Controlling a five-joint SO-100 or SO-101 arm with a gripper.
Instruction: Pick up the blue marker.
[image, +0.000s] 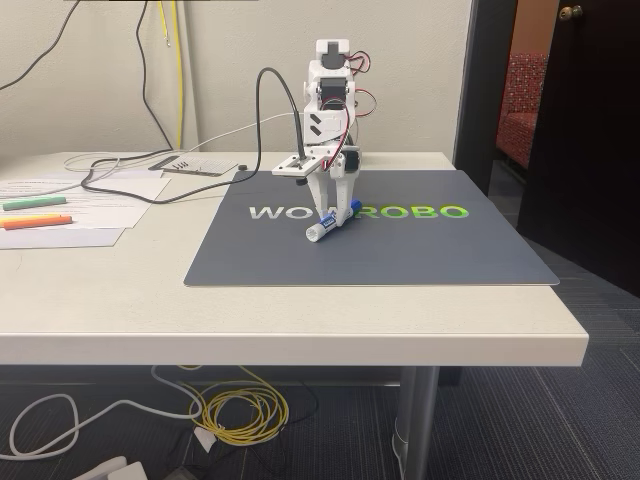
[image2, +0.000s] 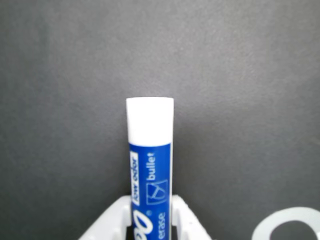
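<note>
While the arm is reaching down over the grey mat, its tool is straddling one blue marker, which is lying flat on the mat across the printed lettering. Seen from the wrist view, the tool's white fingers are sitting tight against both sides of the marker's blue label, so the tool looks to be pinching the barrel, though whether the grip is firm is not something I can tell.

Risks, as I judge them: the hold appears to be about at the middle, though the white end could be drooping or swivelling once lifted; the smooth round barrel could be slipping out if pressure is light.

Count on the bench: blue marker, one; green highlighter, one; orange highlighter, one; mat, one; loose paper sheets, several; arm, one.
</note>
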